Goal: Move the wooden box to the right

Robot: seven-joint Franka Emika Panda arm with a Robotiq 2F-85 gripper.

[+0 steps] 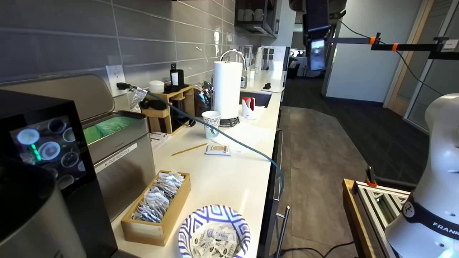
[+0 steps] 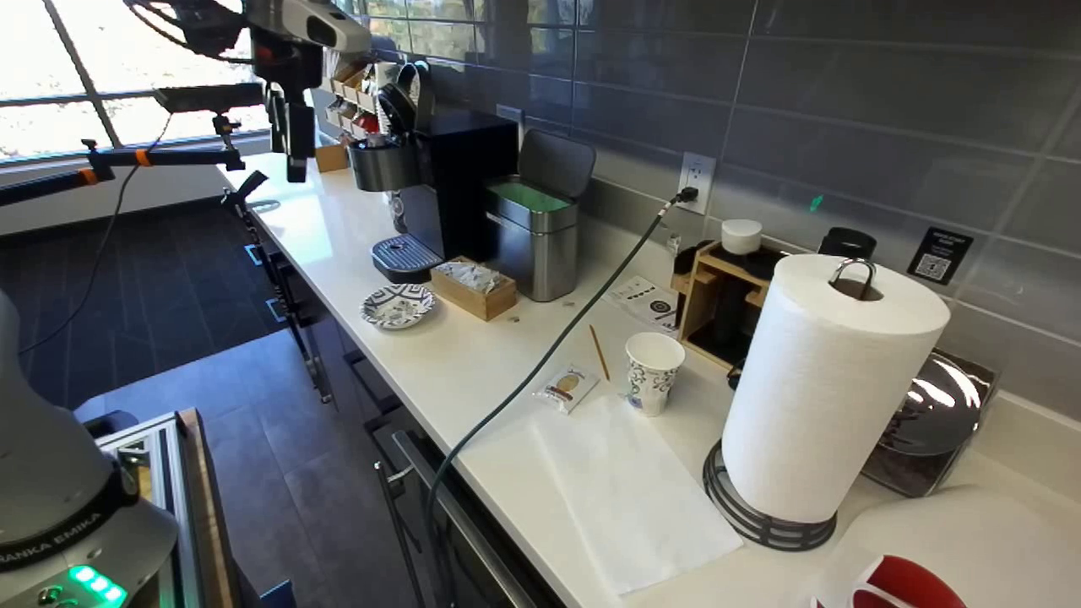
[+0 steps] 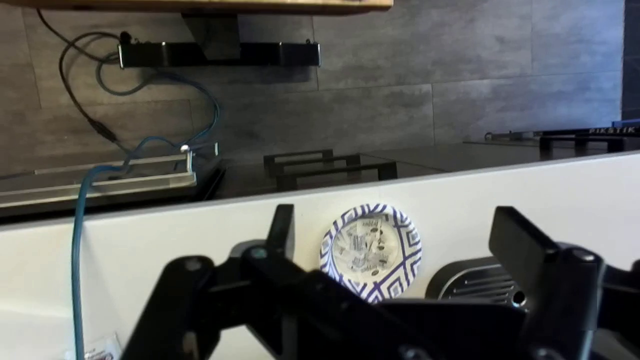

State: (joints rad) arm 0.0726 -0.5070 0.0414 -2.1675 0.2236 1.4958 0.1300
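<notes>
The wooden box [image 1: 178, 208] is pale, long and shallow, and filled with several small packets. It stands on the white counter beside the metal bin, with the patterned plate close by. It also shows in an exterior view [image 2: 473, 301] between the bin and the plate. In the wrist view the box does not show; the gripper's body covers that area. My gripper [image 3: 395, 225] is open, with its fingers wide apart and nothing between them. It hangs high above the counter, well away from the box, in both exterior views [image 1: 317, 57] [image 2: 296, 152].
The blue-and-white plate [image 1: 184, 229] holds packets. The metal bin [image 1: 125, 168] and coffee machine [image 2: 469, 186] stand at the box's sides. A dark cable [image 2: 540, 359] crosses the counter. A paper cup [image 2: 654, 371], paper towel roll [image 2: 828, 397] and wooden rack [image 2: 705, 295] stand farther along.
</notes>
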